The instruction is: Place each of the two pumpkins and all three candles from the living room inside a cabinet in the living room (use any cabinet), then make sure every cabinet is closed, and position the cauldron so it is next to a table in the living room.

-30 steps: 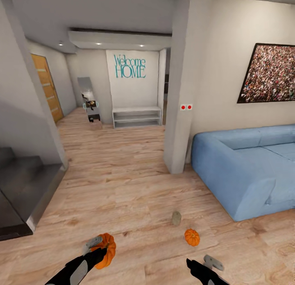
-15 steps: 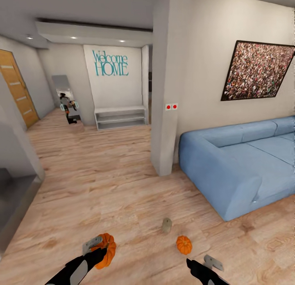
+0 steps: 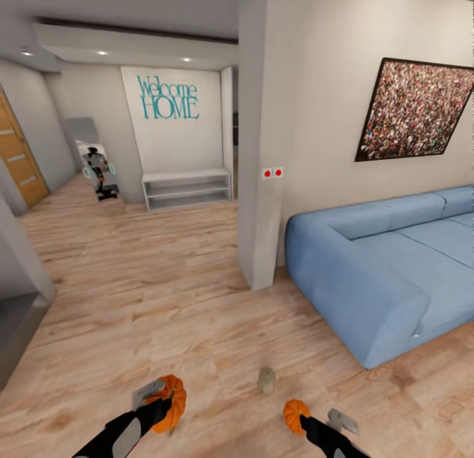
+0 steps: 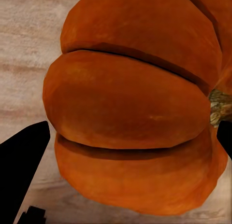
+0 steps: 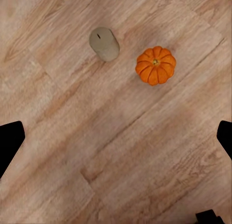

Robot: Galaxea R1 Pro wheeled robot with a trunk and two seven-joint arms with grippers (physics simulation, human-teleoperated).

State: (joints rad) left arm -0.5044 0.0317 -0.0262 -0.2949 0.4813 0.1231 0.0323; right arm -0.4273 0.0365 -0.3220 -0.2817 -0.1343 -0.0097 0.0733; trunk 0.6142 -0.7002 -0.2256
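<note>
My left gripper point(image 3: 161, 399) is shut on an orange ribbed pumpkin point(image 3: 172, 403), low over the wood floor. In the left wrist view that pumpkin point(image 4: 130, 122) bulges between the black fingers point(image 4: 24, 161). A second pumpkin point(image 3: 295, 415) sits on the floor, right beside my right gripper point(image 3: 319, 418). A short tan candle point(image 3: 266, 379) stands upright just beyond it. In the right wrist view this candle point(image 5: 104, 43) and pumpkin point(image 5: 155, 65) lie ahead of the open right gripper point(image 5: 117, 132), which holds nothing. The cabinet and cauldron are out of view.
A blue sofa point(image 3: 382, 267) fills the right side under a framed picture point(image 3: 415, 109). A white pillar point(image 3: 260, 181) stands ahead. A low white shelf point(image 3: 187, 188) is against the far wall, and a dark step edge point(image 3: 13, 333) is at the left.
The camera has swung to the right, so the room has slid left. The floor pumpkin and candle now sit lower in the picture, by my right gripper. The left gripper still holds its pumpkin.
</note>
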